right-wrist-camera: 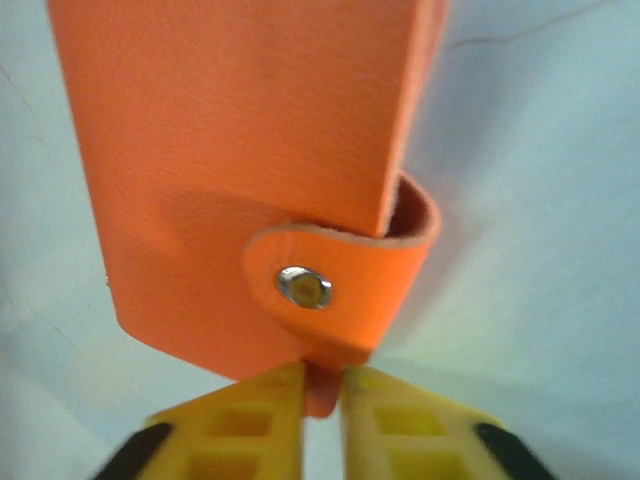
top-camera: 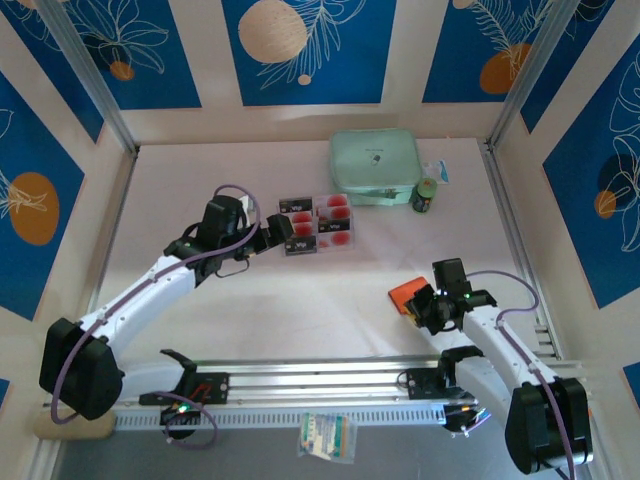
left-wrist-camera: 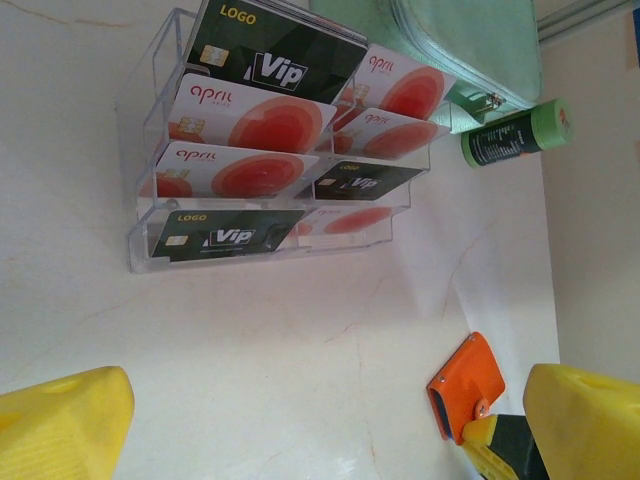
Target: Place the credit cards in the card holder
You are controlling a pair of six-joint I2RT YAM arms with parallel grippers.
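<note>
Pinching the lower edge of the card holder [right-wrist-camera: 240, 150] just under its snap tab, the right claw [right-wrist-camera: 322, 385] has its two yellow fingers [right-wrist-camera: 240, 420] drawn almost together, with a sliver of orange leather caught between them. The metal snap [right-wrist-camera: 303, 288] sits on the rounded tab at the centre of the right wrist view, and the flap above it looks closed. From the top camera, the card holder [top-camera: 405, 293] lies on the pale surface [top-camera: 250, 310] at right of centre in the lower half of the frame, with the right claw [top-camera: 420, 305] touching its near side.

The left claw [top-camera: 283, 234] hangs at the centre of the top view, just beside the left end of a clear tray [top-camera: 320, 225]. Its jaws stand wide and hold nothing; in the left wrist view the two yellow fingers [left-wrist-camera: 60, 425] sit in the bottom corners of the frame.

The credit cards [left-wrist-camera: 250, 125] rest in the clear tray's stepped slots in the upper left of the left wrist view: some pale with a red dot, some black. A mint-green case [top-camera: 375, 165] lies above the tray in the top view, and a small green-capped bottle [top-camera: 427, 195] is just right of it.
</note>
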